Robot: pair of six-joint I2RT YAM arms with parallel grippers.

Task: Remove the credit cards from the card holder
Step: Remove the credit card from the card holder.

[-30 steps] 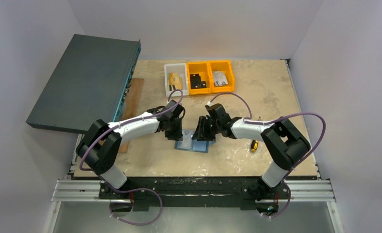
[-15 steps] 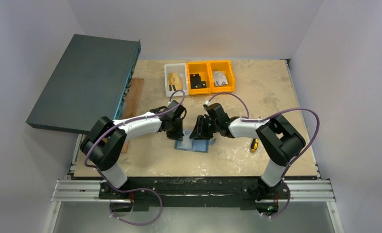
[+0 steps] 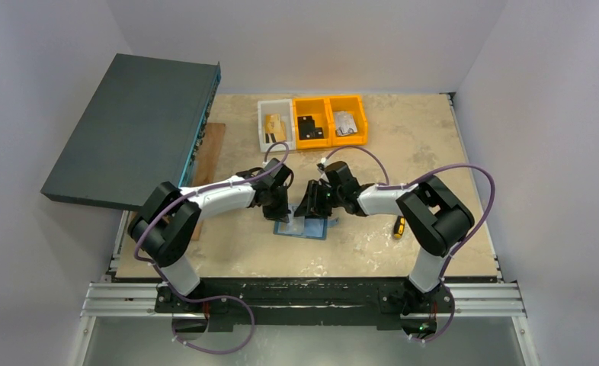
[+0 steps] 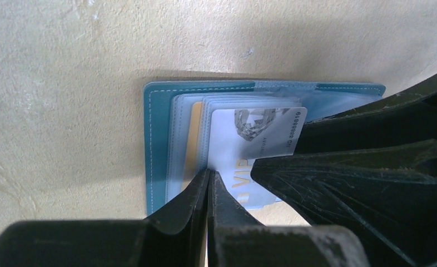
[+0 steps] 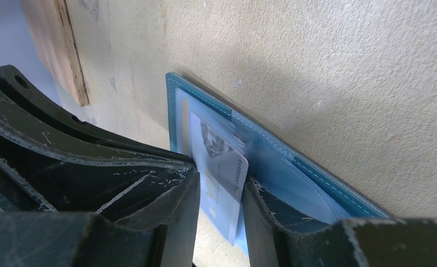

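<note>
The teal card holder lies open on the table between the two arms. A silvery-grey credit card sticks part way out of its left pockets, and a gold-tan card shows as a strip behind it. My left gripper is shut, its tips resting on the pocket edge beside the silvery card. My right gripper is partly open at the edge of that silvery card, not holding it. In the top view the left gripper and right gripper meet over the holder.
A white bin and two orange bins stand at the back of the table. A large dark teal box overhangs the left side beside a wooden board. A yellow-handled tool lies right of the holder.
My left gripper has closed and moved slightly right onto the holder's left edge. The right gripper has shifted a little to the left over the holder.
</note>
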